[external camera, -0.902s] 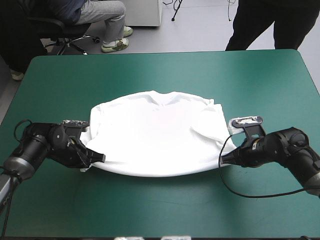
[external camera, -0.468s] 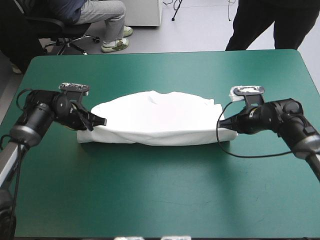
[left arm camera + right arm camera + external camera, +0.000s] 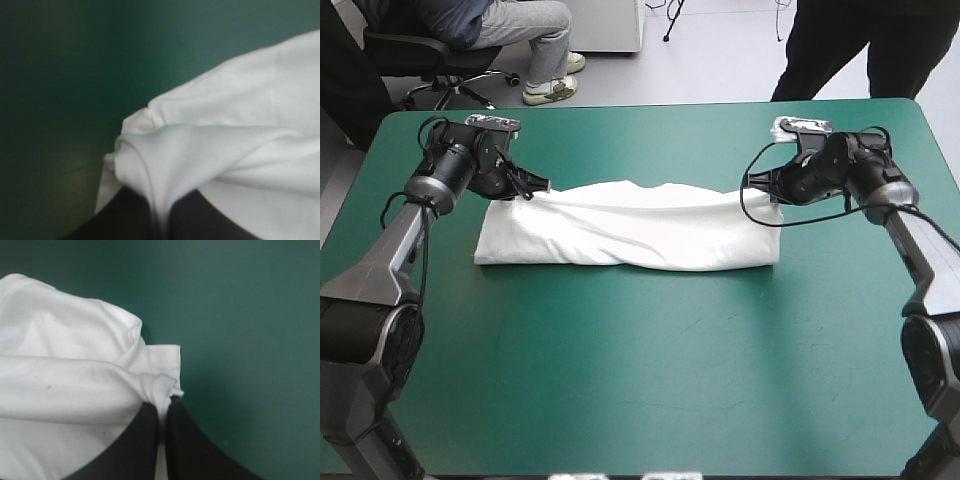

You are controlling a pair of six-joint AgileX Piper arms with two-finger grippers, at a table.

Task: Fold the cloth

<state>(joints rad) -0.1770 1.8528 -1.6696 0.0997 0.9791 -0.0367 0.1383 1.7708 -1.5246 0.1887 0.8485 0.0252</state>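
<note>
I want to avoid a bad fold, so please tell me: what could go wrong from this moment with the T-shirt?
1. The left hand and right hand each pinch only a small bunched corner of the T-shirt; it may slip out.
2. The upper layer is wrinkled between them, so releasing now would likely leave creases.

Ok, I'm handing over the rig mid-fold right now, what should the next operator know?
Left gripper: shut on the T-shirt at its far left corner.
Right gripper: shut on its far right corner.
T-shirt lies across the middle of the teal-green table as a long doubled band, held edge on the far side.
Done: one lengthwise fold.
To do: release, then probably fold the band's ends inward.
</note>
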